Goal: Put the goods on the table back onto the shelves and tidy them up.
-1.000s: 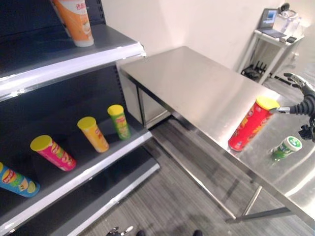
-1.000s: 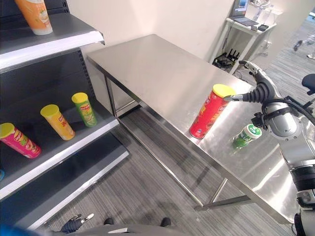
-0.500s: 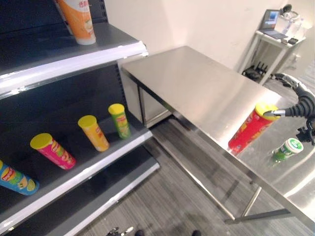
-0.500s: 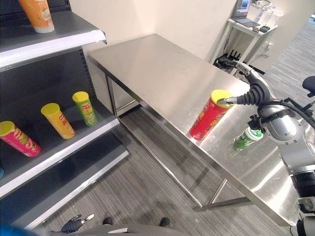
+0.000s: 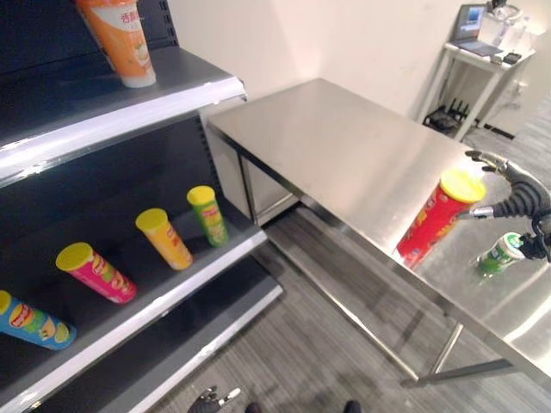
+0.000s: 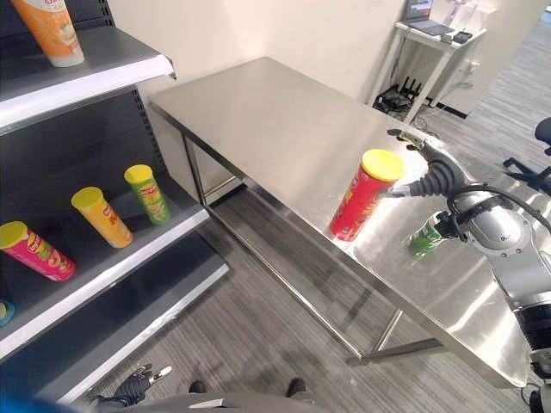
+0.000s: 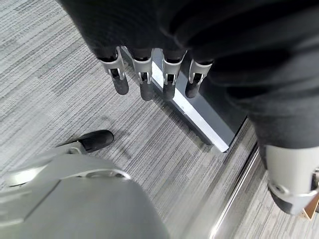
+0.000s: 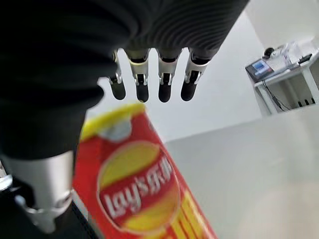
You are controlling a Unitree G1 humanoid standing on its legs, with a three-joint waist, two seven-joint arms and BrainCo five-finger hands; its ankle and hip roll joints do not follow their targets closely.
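Note:
A tall red chip can point(image 5: 433, 222) with a yellow lid stands near the front edge of the steel table point(image 5: 344, 146). My right hand point(image 5: 515, 191) is right beside the can's top, its thumb by the upper side and its straight fingers point(image 8: 164, 87) reaching past the lid. The red can point(image 8: 134, 189) sits in front of the palm, and the hand is open, not closed round it. A small green can point(image 5: 502, 254) stands just right of the red one, below the wrist. My left hand point(image 7: 144, 79) hangs low over the floor, open.
The lower shelf point(image 5: 172, 292) on the left holds green point(image 5: 208, 213), orange point(image 5: 164, 235), pink point(image 5: 96, 271) and blue point(image 5: 30, 320) cans, all upright. An orange tub point(image 5: 120, 39) stands on the upper shelf. A side table with a laptop point(image 5: 478, 52) is at the far right.
My right hand has come down and closer, from above and beside the red can's lid to around its top. The camera has shifted slightly. The cans stay in place.

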